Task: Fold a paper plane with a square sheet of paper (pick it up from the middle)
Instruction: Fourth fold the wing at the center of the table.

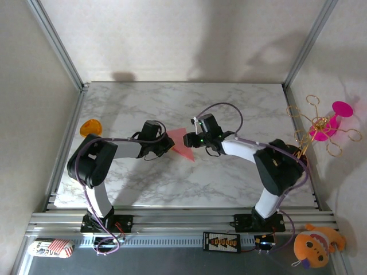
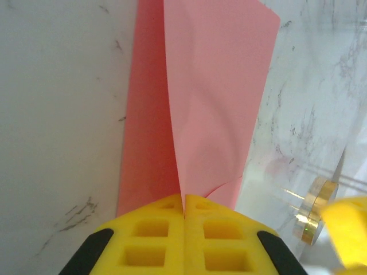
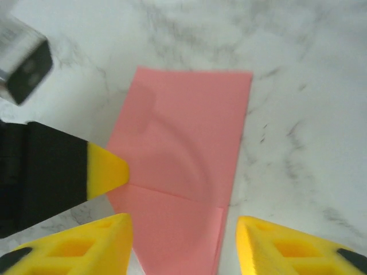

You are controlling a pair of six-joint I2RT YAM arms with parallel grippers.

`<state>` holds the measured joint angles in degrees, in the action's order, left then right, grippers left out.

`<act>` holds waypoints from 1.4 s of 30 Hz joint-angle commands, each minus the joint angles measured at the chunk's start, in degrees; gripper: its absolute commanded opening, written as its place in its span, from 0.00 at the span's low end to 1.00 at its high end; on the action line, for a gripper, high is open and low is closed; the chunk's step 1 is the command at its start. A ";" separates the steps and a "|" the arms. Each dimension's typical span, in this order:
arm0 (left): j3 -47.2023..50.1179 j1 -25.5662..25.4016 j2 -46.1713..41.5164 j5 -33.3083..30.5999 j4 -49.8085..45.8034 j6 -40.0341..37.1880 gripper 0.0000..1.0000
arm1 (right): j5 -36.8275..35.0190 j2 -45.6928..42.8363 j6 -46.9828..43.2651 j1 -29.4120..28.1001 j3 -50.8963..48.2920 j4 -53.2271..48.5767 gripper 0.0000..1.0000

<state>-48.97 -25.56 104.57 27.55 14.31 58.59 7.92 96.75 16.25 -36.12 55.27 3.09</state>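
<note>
Left tool [image 2: 184, 199] clamps paper [image 2: 212, 103], disc [image 1: 90, 127] (orange) apart

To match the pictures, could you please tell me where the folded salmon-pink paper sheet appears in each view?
Top external: folded salmon-pink paper sheet at table centre, between the arms.
Left wrist: upper middle, pinched by the left claw.
Right wrist: centre, above the open right claw.
Shared landmark: white marble tabletop.

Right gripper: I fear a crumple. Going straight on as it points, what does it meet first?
Most likely the folded pink paper, lying right ahead of the right gripper; the left gripper pinches its edge alongside.
</note>
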 commanded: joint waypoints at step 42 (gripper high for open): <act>3.18 -7.15 -6.71 -10.56 1.87 16.60 0.02 | -31.92 5.55 -24.60 -18.51 -17.80 29.03 0.38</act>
<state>-44.51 -32.18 99.33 17.06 16.49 74.26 -22.87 101.12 -7.51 -54.15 36.03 31.94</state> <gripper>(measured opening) 0.046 0.382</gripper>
